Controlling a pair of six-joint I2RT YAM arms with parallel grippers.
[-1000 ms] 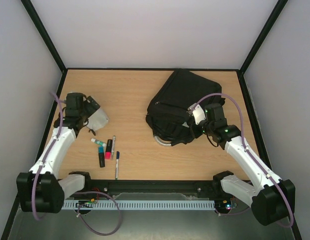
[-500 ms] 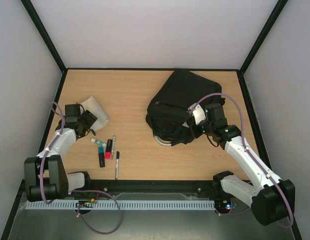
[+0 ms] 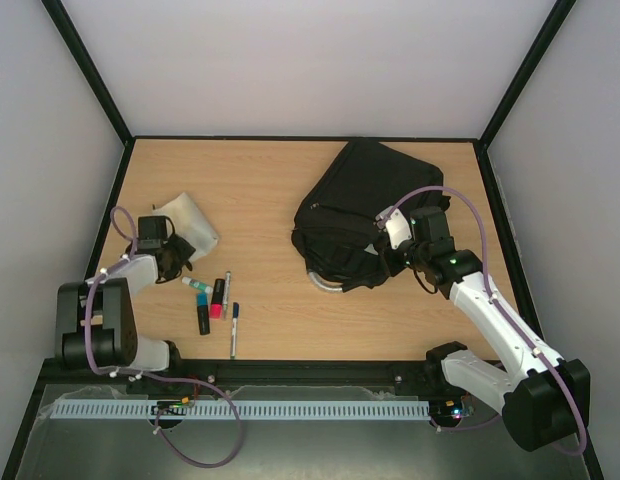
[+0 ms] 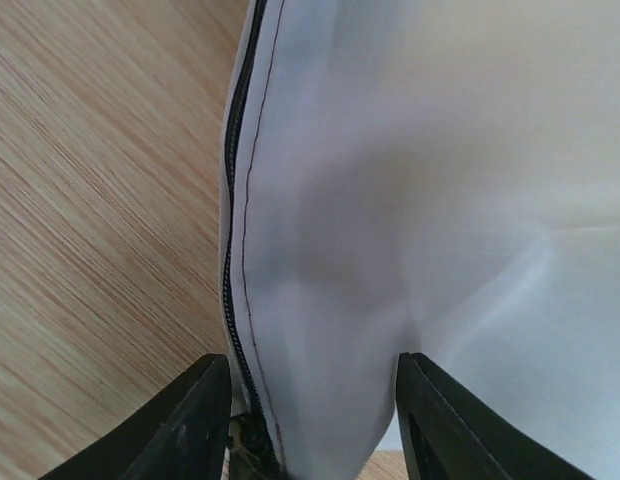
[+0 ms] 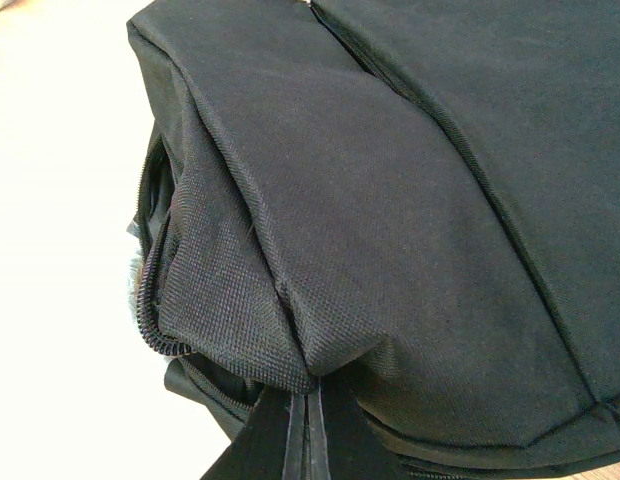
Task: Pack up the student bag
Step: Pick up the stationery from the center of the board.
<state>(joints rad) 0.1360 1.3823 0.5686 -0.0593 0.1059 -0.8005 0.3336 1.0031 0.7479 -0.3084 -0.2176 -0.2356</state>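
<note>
The student bag is a large black backpack lying at the back right of the table, with its zipper opening facing the near left. My right gripper is shut on a fold of the bag's fabric at the opening's edge, fingertips pressed together. A white pouch with a black zipper lies at the left. My left gripper straddles the pouch's near corner, both fingers touching its sides. In the top view the left gripper sits low at the pouch's near end.
Several pens and highlighters lie loose near the left front, between the pouch and the table's near edge. The bag's grey looped handle sticks out toward the front. Black frame rails border the wooden table.
The left arm has drawn back and down to the pouch's near end, and its jaws have narrowed from wide open onto the pouch. The right arm and the bag have not moved.
</note>
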